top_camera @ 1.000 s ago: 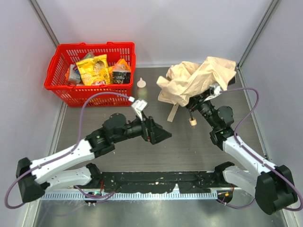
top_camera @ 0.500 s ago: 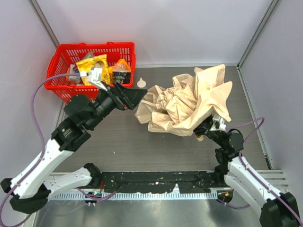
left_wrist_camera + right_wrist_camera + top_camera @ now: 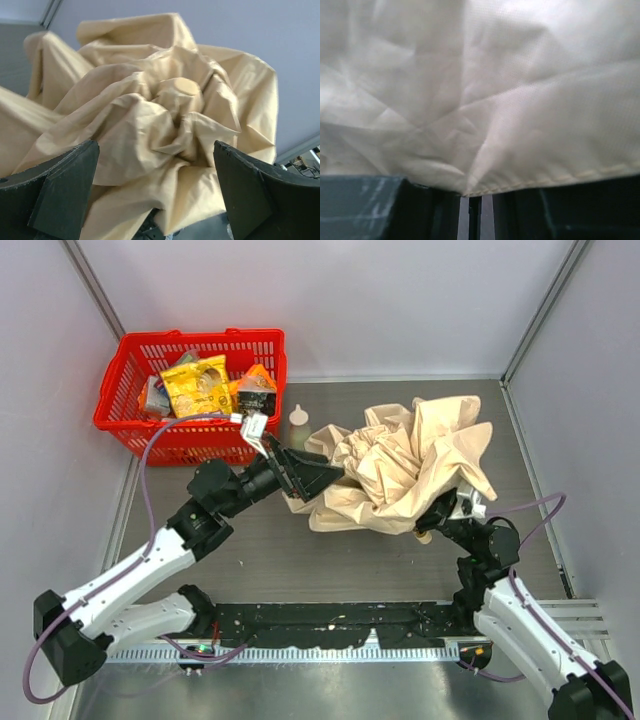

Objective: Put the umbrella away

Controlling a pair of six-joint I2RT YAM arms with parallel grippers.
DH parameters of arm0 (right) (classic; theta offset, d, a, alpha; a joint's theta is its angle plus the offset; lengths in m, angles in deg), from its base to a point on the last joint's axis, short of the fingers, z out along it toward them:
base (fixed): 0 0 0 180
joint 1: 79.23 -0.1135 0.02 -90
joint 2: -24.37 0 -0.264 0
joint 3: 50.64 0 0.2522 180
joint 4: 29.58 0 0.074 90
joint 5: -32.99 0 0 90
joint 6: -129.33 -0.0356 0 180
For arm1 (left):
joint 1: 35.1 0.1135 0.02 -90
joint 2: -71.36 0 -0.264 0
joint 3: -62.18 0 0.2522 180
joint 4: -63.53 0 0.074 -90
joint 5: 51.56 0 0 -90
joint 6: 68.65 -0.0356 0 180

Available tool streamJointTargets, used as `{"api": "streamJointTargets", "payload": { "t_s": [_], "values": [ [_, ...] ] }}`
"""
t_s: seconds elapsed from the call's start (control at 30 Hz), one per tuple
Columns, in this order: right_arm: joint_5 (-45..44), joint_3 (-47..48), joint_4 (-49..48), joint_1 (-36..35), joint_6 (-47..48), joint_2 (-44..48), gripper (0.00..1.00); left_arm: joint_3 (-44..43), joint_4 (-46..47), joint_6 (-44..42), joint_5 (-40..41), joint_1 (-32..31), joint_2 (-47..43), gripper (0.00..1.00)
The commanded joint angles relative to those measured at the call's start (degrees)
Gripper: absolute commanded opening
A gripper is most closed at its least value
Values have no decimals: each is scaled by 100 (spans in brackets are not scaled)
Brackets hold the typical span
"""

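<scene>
The umbrella (image 3: 400,465) is held as a crumpled mound of beige fabric above the table, right of centre. My left gripper (image 3: 315,478) is at the mound's left edge, wide open. In the left wrist view its fingers (image 3: 70,185) flank the bunched fabric (image 3: 170,115) without closing on it. My right gripper (image 3: 437,518) is tucked under the mound's near right side. The right wrist view is almost filled by fabric (image 3: 480,90). Below it the right gripper (image 3: 475,212) has its jaws close together around a thin black shaft (image 3: 475,220). The handle's pale end shows just below the right gripper.
A red basket (image 3: 150,445) with snack packets stands at the back left. A small pale bottle (image 3: 298,416) stands between the basket and the umbrella. Enclosure walls rise on the left, back and right. A black rail (image 3: 330,620) runs along the near edge.
The right arm pulled the umbrella from the back right toward the near centre. The left arm swung up by the basket, then came down to the fabric's left edge, its jaws opening wider.
</scene>
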Motion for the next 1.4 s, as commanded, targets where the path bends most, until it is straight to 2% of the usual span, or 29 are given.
{"api": "streamJointTargets", "payload": {
  "t_s": [0.0,0.2,0.33,0.53,0.73,0.87,1.03,1.17,1.2,1.33,1.37],
  "values": [
    [-305,278,-500,14,-249,-44,1,261,1733,-106,107,-44,-82,100],
    [-516,286,-508,14,-222,-115,1,50,2313,-246,-60,-273,463,100],
    [-446,304,-500,14,-196,-159,1,-134,2262,-545,99,-518,735,100],
    [0,321,-578,5,-143,-194,1,-670,1814,-309,933,-704,1280,100],
    [494,392,-298,-12,94,-45,1,-1013,2086,-89,855,-704,1650,100],
    [608,497,-254,-12,112,-53,1,-1242,2060,-53,521,-704,1939,92],
    [758,629,-44,-65,182,-53,1,-1374,2024,0,485,-704,2072,68],
    [758,673,334,-126,279,43,1,-1541,1858,-150,538,-704,2063,38],
    [758,690,405,-135,279,78,1,-1550,1857,-167,564,-704,2054,33],
    [487,734,967,-162,183,184,1,-1576,1928,-325,573,-712,1984,5],
    [451,717,1159,-170,78,219,1,-1567,1945,-352,591,-704,1949,1]
  ]
}}
